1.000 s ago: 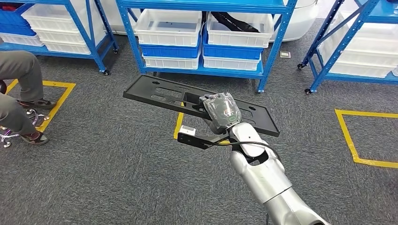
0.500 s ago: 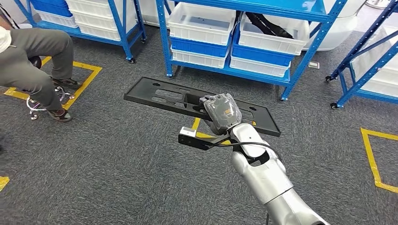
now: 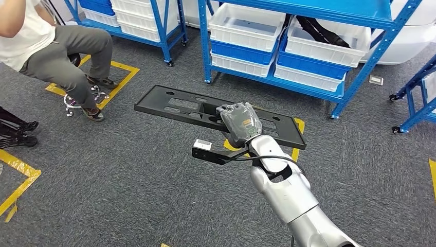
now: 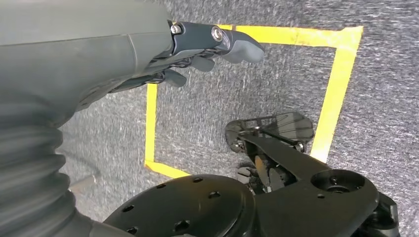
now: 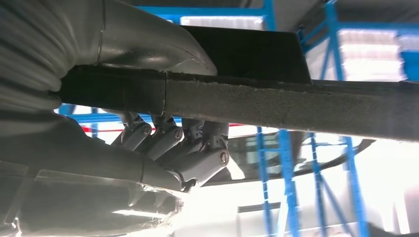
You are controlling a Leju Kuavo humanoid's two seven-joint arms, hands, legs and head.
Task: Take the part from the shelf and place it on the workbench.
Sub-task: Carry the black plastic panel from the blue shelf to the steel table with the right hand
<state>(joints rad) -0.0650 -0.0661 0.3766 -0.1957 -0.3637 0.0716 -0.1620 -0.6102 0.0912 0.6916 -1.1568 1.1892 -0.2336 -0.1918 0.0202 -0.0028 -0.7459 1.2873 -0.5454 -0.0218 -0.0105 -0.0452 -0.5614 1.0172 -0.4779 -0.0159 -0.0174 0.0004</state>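
- Right hand (image 3: 240, 121) is clamped on the part (image 3: 175, 107), fingers over the top face and thumb under it. A firm grip, nothing loose about it.
- The part is a long flat black plate with slots and holes. It is carried level in the air above the grey carpet, touching nothing else.
- The hand grips it near the middle, so the plate sticks out past the hand on both sides, somewhat more to the robot's left.
- Left hand (image 4: 197, 54) hangs low over the carpet with its fingers loosely apart and nothing in it. A yellow taped square (image 4: 341, 74) lies on the floor below.
- Step in hand, as I judge it: the carry. The part is off the shelf and in transit, with no workbench in sight here.
- Next move calls for bringing the workbench into view, keeping the plate level, then lowering it flat before the fingers let go.
- Worth watching: the long plate sticks out on both sides of the hand, so a tilt or swing looks like the risk.
- Further out, the blue shelf (image 3: 355, 67) with white bins (image 3: 247, 25) stands ahead across the carpet.
- A seated person (image 3: 56, 46) sits on a stool to the left, well apart from the plate's far end.
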